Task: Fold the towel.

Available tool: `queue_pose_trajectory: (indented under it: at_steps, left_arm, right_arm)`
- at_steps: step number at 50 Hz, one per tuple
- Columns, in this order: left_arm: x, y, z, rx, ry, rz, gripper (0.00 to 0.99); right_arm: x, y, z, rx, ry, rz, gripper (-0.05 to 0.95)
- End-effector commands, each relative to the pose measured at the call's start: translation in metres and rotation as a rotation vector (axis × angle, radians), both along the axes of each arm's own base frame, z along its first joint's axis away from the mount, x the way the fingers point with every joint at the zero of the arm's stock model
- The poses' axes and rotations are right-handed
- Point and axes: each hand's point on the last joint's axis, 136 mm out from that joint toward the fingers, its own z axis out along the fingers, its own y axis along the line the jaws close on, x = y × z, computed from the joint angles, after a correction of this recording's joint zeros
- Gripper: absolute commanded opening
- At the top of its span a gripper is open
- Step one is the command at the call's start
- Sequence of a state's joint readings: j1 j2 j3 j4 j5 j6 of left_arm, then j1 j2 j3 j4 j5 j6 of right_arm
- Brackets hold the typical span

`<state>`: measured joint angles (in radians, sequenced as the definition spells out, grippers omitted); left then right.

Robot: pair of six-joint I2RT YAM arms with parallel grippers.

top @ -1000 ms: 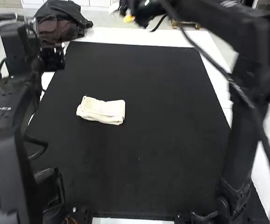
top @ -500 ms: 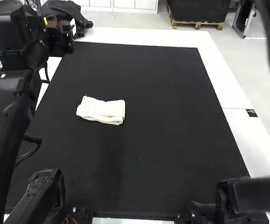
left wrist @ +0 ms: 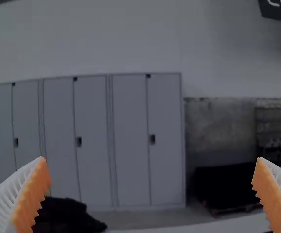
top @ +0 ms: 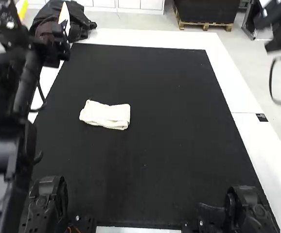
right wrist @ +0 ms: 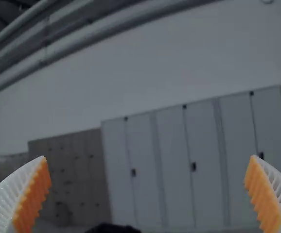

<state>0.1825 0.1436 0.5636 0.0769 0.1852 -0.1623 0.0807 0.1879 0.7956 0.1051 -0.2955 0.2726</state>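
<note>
- My left pincer (top: 43, 4) stands wide apart, its white ribbed fingers and orange pads (left wrist: 32, 196) well separated, with nothing between them.
- My right pincer (top: 276, 22) is spread wide too, its orange pads (right wrist: 33, 194) facing each other across bare air.
- The cream towel (top: 106, 115) lies on the black mat (top: 155, 160), left of the middle in the high view, well apart from both my pincers.
- It lies folded into a small oblong, layers showing along its near edge.
- Around the mat I see the white table (top: 155, 40).
- A dark bunched cloth (top: 77, 24) sits by the far left corner.
</note>
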Motion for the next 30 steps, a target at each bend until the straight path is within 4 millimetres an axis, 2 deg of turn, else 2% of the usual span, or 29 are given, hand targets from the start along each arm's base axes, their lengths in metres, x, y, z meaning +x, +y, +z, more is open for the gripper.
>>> queue_pose_trajectory:
  at_steps: [1,4,12,15,22,30]
  left_arm:
    - [-0.02,0.004,0.004,-0.013,-0.081,0.033,0.969]
    - [-0.026,0.006,0.0,-0.016,-0.108,0.049,0.969]
    - [-0.022,0.011,-0.009,-0.027,-0.101,0.074,0.969]
    - [-0.018,0.011,-0.015,-0.02,-0.086,0.077,0.969]
    - [-0.011,0.002,-0.024,0.036,-0.172,0.028,0.969]
    - [0.006,-0.001,-0.063,0.144,-0.198,0.056,0.969]
  right_arm:
    - [-0.031,-0.025,-0.001,0.04,-0.119,-0.149,0.92]
    - [-0.039,-0.033,-0.006,0.049,-0.145,-0.202,0.92]
    - [-0.024,-0.056,-0.014,0.042,-0.098,-0.379,0.92]
    - [-0.015,-0.062,-0.023,0.01,-0.078,-0.447,0.92]
    - [0.024,-0.079,-0.066,0.02,0.029,-0.556,0.92]
    - [0.071,-0.075,-0.129,-0.104,0.065,-0.618,0.92]
